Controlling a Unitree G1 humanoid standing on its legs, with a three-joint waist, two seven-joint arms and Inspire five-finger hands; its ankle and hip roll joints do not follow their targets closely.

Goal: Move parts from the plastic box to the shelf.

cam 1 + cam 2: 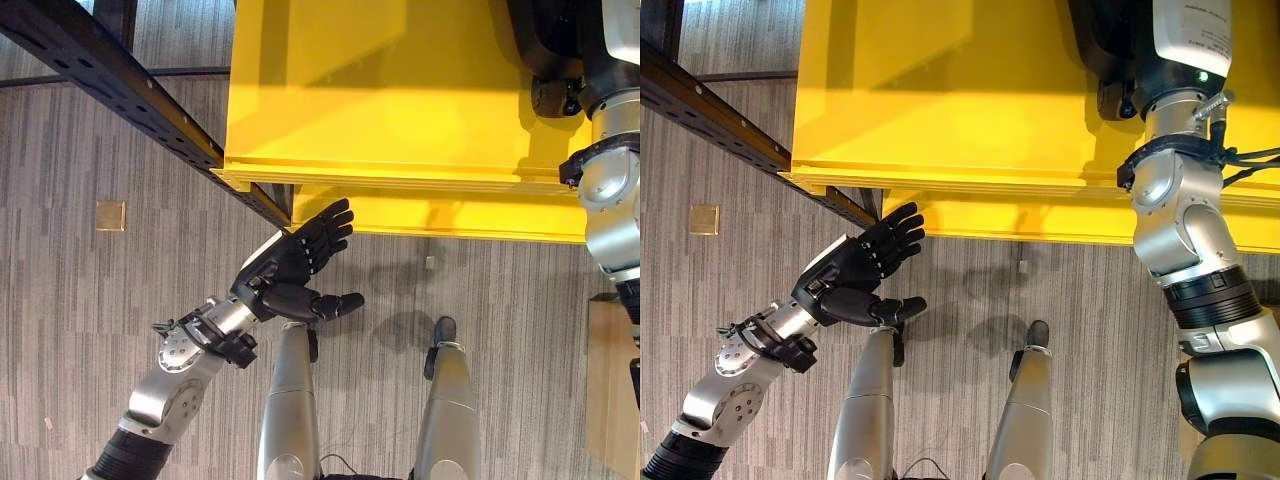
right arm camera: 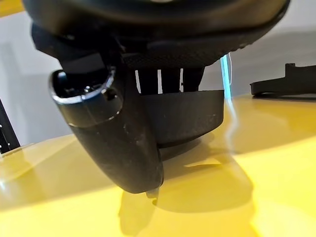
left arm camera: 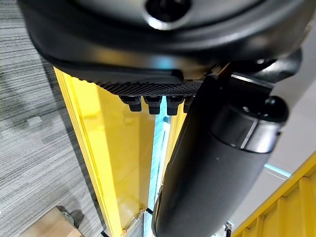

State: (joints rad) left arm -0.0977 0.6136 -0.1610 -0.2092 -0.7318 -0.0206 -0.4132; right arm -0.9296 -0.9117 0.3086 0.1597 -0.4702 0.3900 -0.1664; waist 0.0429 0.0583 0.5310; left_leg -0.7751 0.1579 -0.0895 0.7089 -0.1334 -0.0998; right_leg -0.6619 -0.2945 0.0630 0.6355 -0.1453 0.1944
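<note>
Grey striped carpet lies under my relaxed, empty left hand, while my right hand is clamped on a dark, stiff plastic part over the big yellow shelf, probably light, slippery.

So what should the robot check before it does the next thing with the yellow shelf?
1. Left hand free: ok. Its fingers are straight, it holds nothing and hangs over the floor just before the yellow shelf's near edge.
2. Right hand on a part: ok, its fingers and thumb curl round a dark part just above the shelf's surface.
3. Another part left on the shelf: ok, a dark part lies farther back.
4. Right arm's way out of the shelf: cannot tell.
5. Black upright beam of the yellow shelf: ok, at the robot's left.
6. Free spot on the shelf: cannot tell.
</note>
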